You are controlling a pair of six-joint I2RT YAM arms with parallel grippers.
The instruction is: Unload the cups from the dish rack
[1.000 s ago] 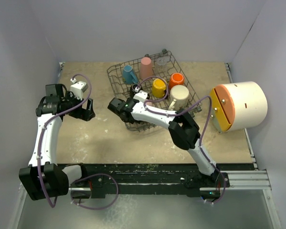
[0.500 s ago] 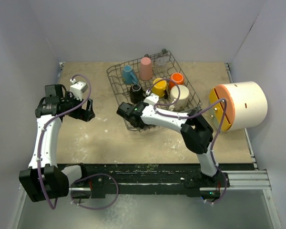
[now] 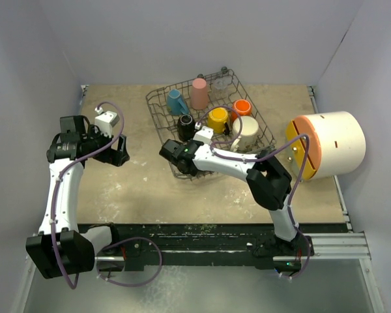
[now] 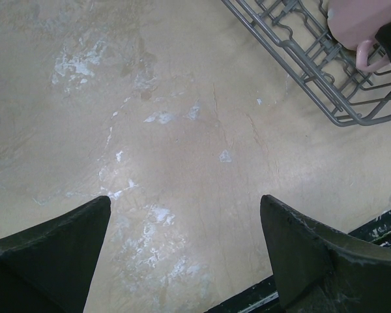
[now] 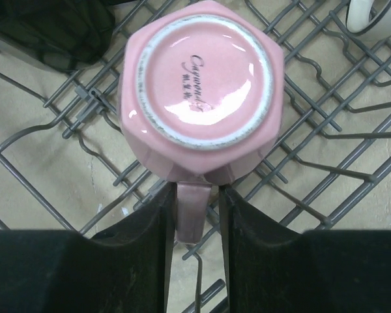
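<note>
The dark grey wire dish rack (image 3: 161, 112) stands at the table's back middle. It holds blue (image 3: 177, 102), black (image 3: 186, 125), yellow (image 3: 217, 119), orange (image 3: 242, 107) and cream (image 3: 246, 130) mugs, a tall pink tumbler (image 3: 199, 93) and a clear glass (image 3: 220, 81). My right gripper (image 3: 176, 156) is at the rack's near left corner. In the right wrist view it (image 5: 193, 189) is closing on the handle of the upside-down pale pink mug (image 5: 199, 85), which rests on the rack wires (image 5: 313, 130). My left gripper (image 3: 119, 156) is open and empty over bare table (image 4: 186, 202).
A big white cylinder with an orange-yellow end (image 3: 329, 145) lies at the right edge. The black mug (image 5: 58, 29) and the cream mug (image 5: 378, 16) flank the pink mug. The rack's corner (image 4: 300, 59) shows in the left wrist view. Grey walls surround the table.
My right gripper moved a little to the right over the rack's near left corner and is still moving slowly. The left arm barely moved.
</note>
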